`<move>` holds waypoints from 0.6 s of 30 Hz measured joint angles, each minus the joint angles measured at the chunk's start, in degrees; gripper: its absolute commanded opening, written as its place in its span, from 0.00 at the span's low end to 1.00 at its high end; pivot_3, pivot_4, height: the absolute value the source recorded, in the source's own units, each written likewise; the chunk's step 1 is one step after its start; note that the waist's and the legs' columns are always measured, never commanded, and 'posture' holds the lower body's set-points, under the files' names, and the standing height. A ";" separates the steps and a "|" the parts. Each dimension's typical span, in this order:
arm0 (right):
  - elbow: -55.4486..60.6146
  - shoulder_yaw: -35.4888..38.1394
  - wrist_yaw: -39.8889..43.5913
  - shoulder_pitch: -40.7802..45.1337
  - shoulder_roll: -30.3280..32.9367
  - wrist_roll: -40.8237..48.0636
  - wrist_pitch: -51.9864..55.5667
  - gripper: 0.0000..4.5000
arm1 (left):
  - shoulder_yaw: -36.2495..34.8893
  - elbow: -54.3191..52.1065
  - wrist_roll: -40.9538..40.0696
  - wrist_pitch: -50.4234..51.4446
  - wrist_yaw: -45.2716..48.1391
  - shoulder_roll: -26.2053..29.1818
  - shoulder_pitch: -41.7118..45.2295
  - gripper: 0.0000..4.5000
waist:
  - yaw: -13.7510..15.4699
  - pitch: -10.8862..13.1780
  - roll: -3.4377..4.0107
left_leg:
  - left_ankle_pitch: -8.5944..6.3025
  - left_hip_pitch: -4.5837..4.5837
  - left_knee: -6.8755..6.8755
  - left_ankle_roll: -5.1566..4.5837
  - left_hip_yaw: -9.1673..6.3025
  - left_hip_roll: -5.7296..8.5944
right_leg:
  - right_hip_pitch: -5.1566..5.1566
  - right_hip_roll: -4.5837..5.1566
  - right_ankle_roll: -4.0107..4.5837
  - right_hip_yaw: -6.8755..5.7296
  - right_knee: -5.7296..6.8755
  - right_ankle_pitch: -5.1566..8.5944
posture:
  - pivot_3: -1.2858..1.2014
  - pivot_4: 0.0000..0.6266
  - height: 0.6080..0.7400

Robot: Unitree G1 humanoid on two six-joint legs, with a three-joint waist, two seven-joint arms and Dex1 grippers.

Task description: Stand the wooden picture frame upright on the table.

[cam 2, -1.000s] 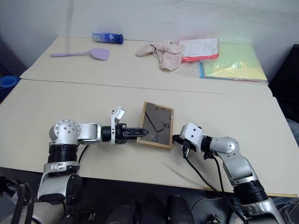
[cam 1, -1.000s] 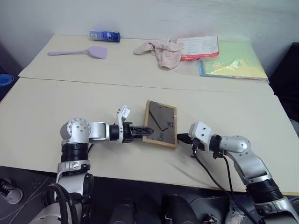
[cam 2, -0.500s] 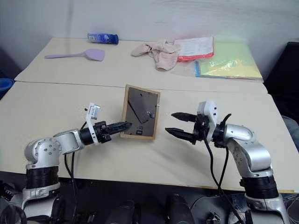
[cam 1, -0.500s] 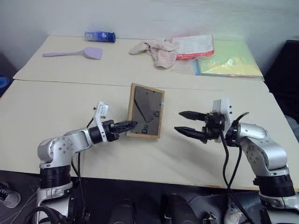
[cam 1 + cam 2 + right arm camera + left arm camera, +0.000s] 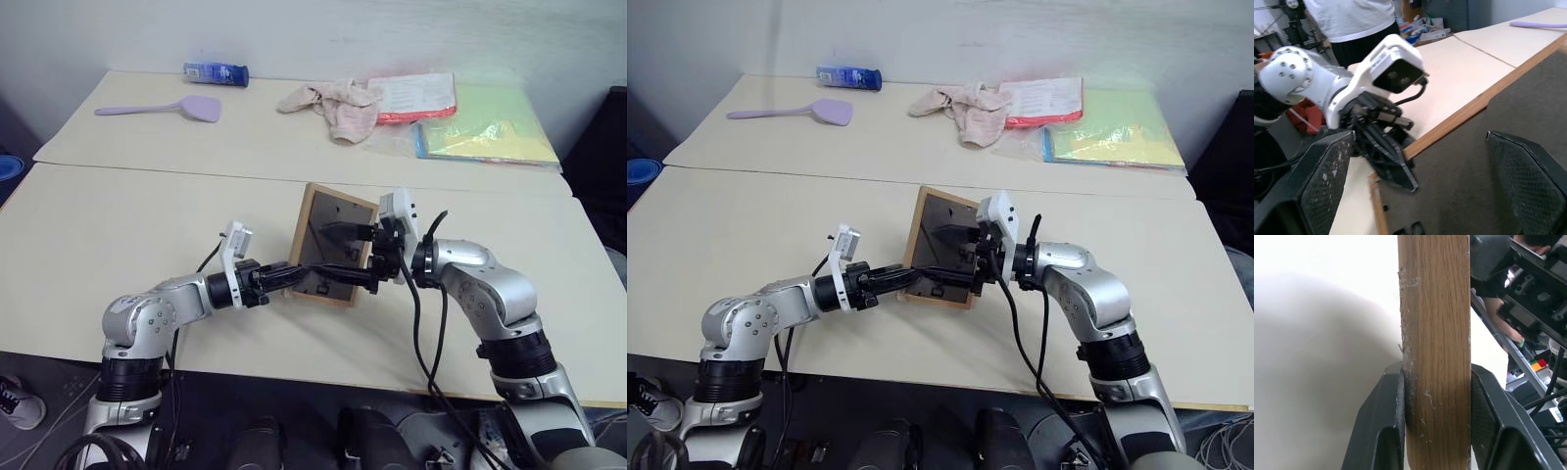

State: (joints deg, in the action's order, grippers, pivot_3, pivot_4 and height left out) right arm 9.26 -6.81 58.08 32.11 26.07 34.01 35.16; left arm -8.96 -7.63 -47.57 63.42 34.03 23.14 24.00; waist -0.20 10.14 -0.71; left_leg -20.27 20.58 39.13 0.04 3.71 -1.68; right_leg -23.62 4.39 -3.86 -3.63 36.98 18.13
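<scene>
Wooden picture frame point(image 5: 333, 257) is raised off flat, tilted, dark grey back facing the camera, lower edge at or just above the table point(image 5: 118, 225) — can't tell if it touches. It sits in the near-middle of the near tabletop, between the two arms.

Left gripper point(image 5: 294, 277) comes in from the left, fingers clamped on the frame's lower-left wood border. The left wrist view confirms: both black fingers point(image 5: 1382, 426) press against either side of the light wood edge point(image 5: 1435, 347), narrow grip holding the frame.

Right gripper point(image 5: 355, 257) reaches in from the right, pointing left across the frame's back. Its fingers point(image 5: 1327, 181) are spread wide, one high, one low over the dark back panel, holding nothing; contact with the panel can't be told. The right wrist view shows the dark back board point(image 5: 1488, 166) with the wood rim running diagonally, and the left gripper's white wrist camera housing point(image 5: 1393, 66) just beyond the rim. A person in a white shirt point(image 5: 1352, 17) stands past the table edge in that view.

Far table: blue bottle point(image 5: 216, 71) lying far left, purple spatula point(image 5: 162, 108) near it, crumpled beige cloth point(image 5: 333, 103) in the far middle, red-edged folder point(image 5: 416, 96) and a yellow-green plastic folder point(image 5: 485, 132) far right. All well apart from the frame.
</scene>
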 measured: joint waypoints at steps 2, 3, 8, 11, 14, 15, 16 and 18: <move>2.31 0.22 2.19 -1.59 2.22 0.73 -0.02 0.99 | -1.83 0.32 -0.75 0.86 -0.61 0.10 0.10 0.28 | 0.01 0.00 0.00 | -0.01 0.01 0.00 -0.01 -0.01 0.00 | 0.00 0.00 0.00 -0.01 -0.01 0.00 | 0.52 0.24 1.00; 2.53 0.33 2.61 -1.94 2.69 0.73 -0.12 0.99 | -2.34 0.42 -0.85 0.89 -0.62 0.33 0.09 0.28 | 0.01 0.00 0.00 | -0.01 0.01 0.00 -0.01 -0.01 0.01 | 0.01 0.01 0.00 -0.01 -0.01 0.00 | 0.52 0.24 1.00; 2.17 3.29 -0.49 -2.77 1.37 1.03 -1.24 0.99 | -1.87 0.41 -0.77 0.63 0.08 1.38 -0.39 0.28 | -0.18 0.00 0.00 | 0.00 -0.01 -0.01 0.00 0.01 -0.01 | -0.01 -0.01 0.00 0.01 0.01 0.00 | 0.52 0.24 1.00; -0.48 3.73 -2.54 -2.49 1.25 -1.46 -3.30 0.99 | -1.36 0.28 -0.70 0.11 0.66 1.80 -1.08 0.28 | -0.10 0.00 0.00 | 0.00 -0.01 -0.01 0.00 0.01 0.01 | 0.00 0.01 0.00 0.01 -0.02 0.00 | 0.52 0.24 1.00; -4.62 3.12 -4.87 -0.55 -1.56 -3.58 -4.26 0.99 | -0.46 -0.22 -0.68 -0.23 0.76 1.76 -1.14 0.28 | -0.21 0.00 0.00 | 0.00 -0.01 -0.01 0.01 0.03 0.00 | -0.01 0.00 0.00 0.02 0.01 0.00 | 0.52 0.24 1.00; -5.72 2.60 -5.48 0.25 -2.60 -4.30 -4.67 0.99 | 0.14 -0.40 -0.66 -0.38 0.87 1.71 -1.12 0.28 | -0.24 0.00 0.01 | 0.01 -0.01 -0.01 0.01 0.02 -0.01 | -0.02 -0.01 0.00 0.02 0.01 0.00 | 0.52 0.24 1.00; -6.03 2.28 -5.55 0.67 -3.24 -4.67 -5.15 0.99 | 0.35 -0.36 -0.52 -0.47 0.88 1.68 -1.12 0.28 | -0.22 0.01 0.01 | 0.00 -0.01 -0.01 0.01 0.02 0.00 | -0.03 -0.01 0.00 0.02 0.01 0.00 | 0.52 0.24 1.00; -6.11 1.74 -5.48 1.35 -3.91 -5.03 -5.43 0.99 | 0.63 -0.30 -0.45 -0.81 0.97 1.68 -1.12 0.28 | -0.18 0.01 0.01 | 0.00 0.00 -0.01 0.01 0.02 0.01 | -0.02 0.00 0.00 0.01 0.00 0.00 | 0.52 0.24 1.00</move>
State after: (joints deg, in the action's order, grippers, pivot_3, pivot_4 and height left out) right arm 3.16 -5.07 52.60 33.46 22.16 28.98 29.73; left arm -8.32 -7.93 -48.02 62.61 35.00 24.82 22.88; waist -0.38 10.15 -0.69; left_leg -20.27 20.58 39.11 0.05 3.73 -1.67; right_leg -23.64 4.39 -3.87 -3.61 36.98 18.13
